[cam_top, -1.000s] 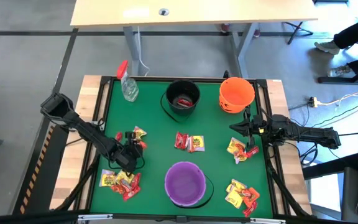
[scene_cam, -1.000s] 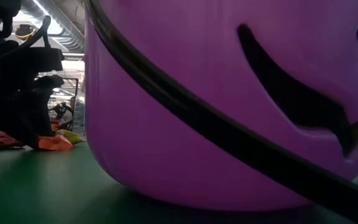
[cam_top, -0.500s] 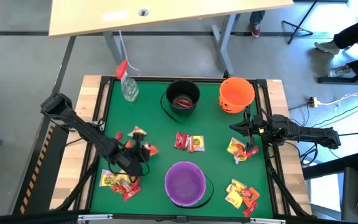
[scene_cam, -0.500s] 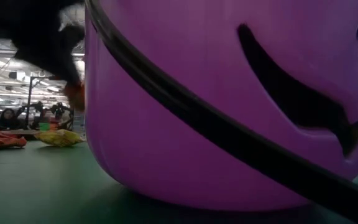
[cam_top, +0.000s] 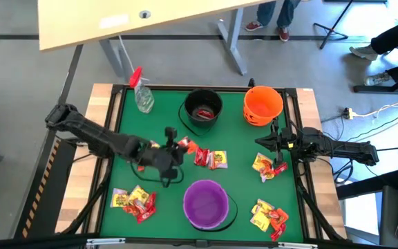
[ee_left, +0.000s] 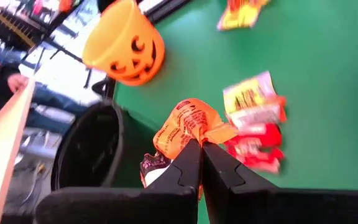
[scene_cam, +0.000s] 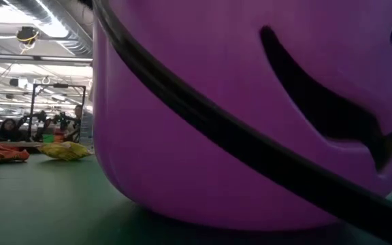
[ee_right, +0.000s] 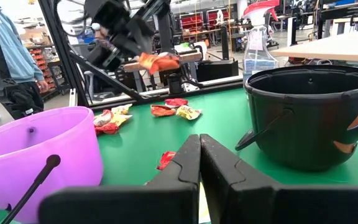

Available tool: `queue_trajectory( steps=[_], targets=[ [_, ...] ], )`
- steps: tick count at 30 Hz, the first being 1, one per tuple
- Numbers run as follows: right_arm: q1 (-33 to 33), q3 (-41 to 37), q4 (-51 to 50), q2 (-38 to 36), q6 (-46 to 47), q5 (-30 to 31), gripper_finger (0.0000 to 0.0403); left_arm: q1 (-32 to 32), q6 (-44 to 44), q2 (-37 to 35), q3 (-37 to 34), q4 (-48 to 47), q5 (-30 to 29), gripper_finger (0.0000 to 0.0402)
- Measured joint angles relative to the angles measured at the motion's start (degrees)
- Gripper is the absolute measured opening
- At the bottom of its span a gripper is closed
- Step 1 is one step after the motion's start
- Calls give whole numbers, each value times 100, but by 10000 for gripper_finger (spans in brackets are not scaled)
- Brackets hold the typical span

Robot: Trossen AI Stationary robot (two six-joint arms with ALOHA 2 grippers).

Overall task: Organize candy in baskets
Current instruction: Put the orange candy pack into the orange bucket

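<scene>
Left gripper (cam_top: pixel 178 147) mid-tabletop, jaws pinching orange-red candy packet (ee_left: pixel 188 127) by one edge, lifted clear of green tabletop (cam_top: pixel 168 111). Held high, probably to clear a rim: black bucket (cam_top: pixel 203 108) just beyond, purple bucket (cam_top: pixel 206 203) just nearer. Black bucket already has a red packet inside (cam_top: pixel 204 112), so likely sorting reds there; judgement only. Orange bucket (cam_top: pixel 262 104) at far right corner, contents not visible. Remaining candy in loose clusters: centre pair (cam_top: pixel 211 159) beside held packet, near-left pile (cam_top: pixel 134 201), right pile (cam_top: pixel 268 166), near-right pile (cam_top: pixel 268 216). Right gripper (cam_top: pixel 271 142) parked by orange bucket, jaws pressed together, empty. Spray bottle (cam_top: pixel 141 95) at far left, out of the way.
</scene>
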Motion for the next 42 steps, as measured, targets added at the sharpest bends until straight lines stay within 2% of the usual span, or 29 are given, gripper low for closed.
queue_trajectory(
  steps=[4,8,14,17,22,27,31,34,38,42],
  targets=[
    [0,0,-2,-1,1,0,10,600,471,0,95,584,734,0],
    [1,0,0,1,0,0,10,1023,556,0,96,1075,1391,0],
    [0,0,-1,0,0,1,10,1121,260,0,96,1587,2269,0],
    [-1,0,-2,1,-34,1,10,935,217,-44,96,1924,2300,0],
    [1,2,35,-1,-892,44,10,573,-54,-202,103,2271,2279,0],
    [-1,2,28,-1,-892,42,10,153,-379,-243,103,2302,1931,0],
    [-1,2,191,1,-892,47,10,-16,-499,-243,103,2303,1902,0],
    [2,2,769,3,-740,216,10,-52,-659,-243,103,2307,1877,0],
    [2,7,2086,3,-363,237,10,-51,-698,-243,103,2416,1796,0],
    [2,11,3198,3,485,305,10,-17,-702,-243,103,2506,1711,0]
  ],
)
